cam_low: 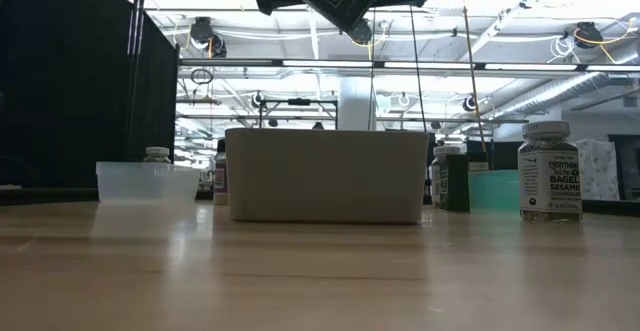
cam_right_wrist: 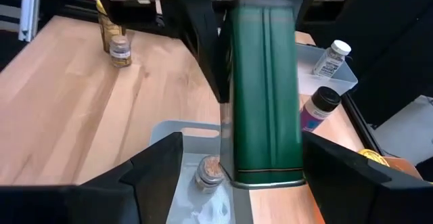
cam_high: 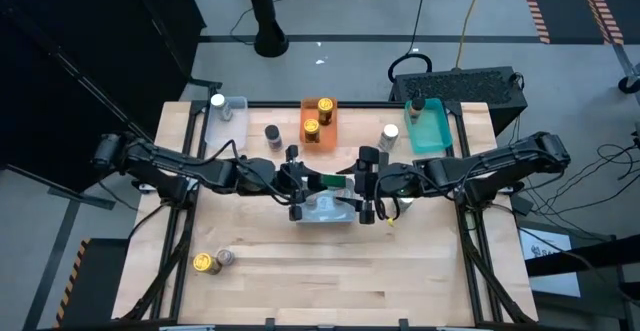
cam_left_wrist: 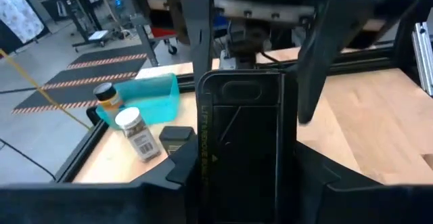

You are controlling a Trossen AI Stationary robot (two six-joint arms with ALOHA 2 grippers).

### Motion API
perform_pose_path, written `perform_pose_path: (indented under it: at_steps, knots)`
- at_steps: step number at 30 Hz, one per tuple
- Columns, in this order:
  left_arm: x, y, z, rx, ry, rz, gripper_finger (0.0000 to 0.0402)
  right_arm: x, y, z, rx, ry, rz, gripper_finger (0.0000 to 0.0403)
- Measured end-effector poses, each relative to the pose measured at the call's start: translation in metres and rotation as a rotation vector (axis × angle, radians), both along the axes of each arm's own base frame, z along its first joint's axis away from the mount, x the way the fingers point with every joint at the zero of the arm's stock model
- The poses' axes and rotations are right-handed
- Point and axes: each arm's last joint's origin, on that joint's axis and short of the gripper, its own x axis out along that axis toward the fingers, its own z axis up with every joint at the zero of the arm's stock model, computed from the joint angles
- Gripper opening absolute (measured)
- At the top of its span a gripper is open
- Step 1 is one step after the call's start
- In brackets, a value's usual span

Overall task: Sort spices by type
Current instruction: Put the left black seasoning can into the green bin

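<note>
A green rectangular spice tin (cam_high: 331,181) hangs between my two grippers over a clear bin (cam_high: 325,211), which has a small jar (cam_right_wrist: 208,173) in it. My left gripper (cam_high: 297,183) is shut on the tin from the table's left. My right gripper (cam_high: 366,185) faces it from the right, open; its fingers (cam_right_wrist: 159,170) stand on either side of the tin's free end with a gap. Other spice jars stand on the table: a black-lidded one (cam_high: 272,134), a white-lidded one (cam_high: 389,134), and two at the near left (cam_high: 205,262). My left gripper pinches the tin between its two fingers, one on each broad side, at the end toward the table's left. The fingers (cam_right_wrist: 197,45) come in about level from the left and lie along the tin. The tin is lifted clear above the clear bin.
Along the far edge stand a clear bin (cam_high: 232,111) with a white-lidded jar, an orange bin (cam_high: 318,136) with two gold-lidded jars, and a teal bin (cam_high: 432,131) with one jar. Bare wood lies along the near edge and at the right.
</note>
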Motion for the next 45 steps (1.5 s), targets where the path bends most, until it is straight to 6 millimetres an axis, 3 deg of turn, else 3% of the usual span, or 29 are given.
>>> perform_pose_path:
  at_steps: [8,17,22,33,38,45]
  knots:
    - [-0.001,-0.008,0.000,0.023,-0.003,-0.038,0.0150,0.002,-0.002,0.000,-0.008,-0.004,-0.004,0.0247]
    - [-0.001,-0.009,0.001,0.034,-0.004,-0.029,0.0150,0.002,-0.002,0.000,-0.009,-0.006,0.007,0.0112]
    - [-0.001,-0.010,0.000,0.049,-0.001,-0.042,0.0170,0.000,-0.002,0.000,0.003,0.010,0.018,0.0112]
    - [-0.003,-0.009,0.002,0.103,0.005,-0.041,0.0306,-0.021,0.001,0.005,0.073,-0.012,0.004,0.0112]
    - [-0.003,-0.008,0.002,0.112,0.008,-0.040,0.0320,-0.038,0.007,-0.020,0.085,-0.157,-0.001,0.0112]
    - [0.006,-0.013,0.001,0.055,-0.065,-0.131,0.0320,-0.065,0.012,-0.057,0.079,-0.549,0.061,0.0112]
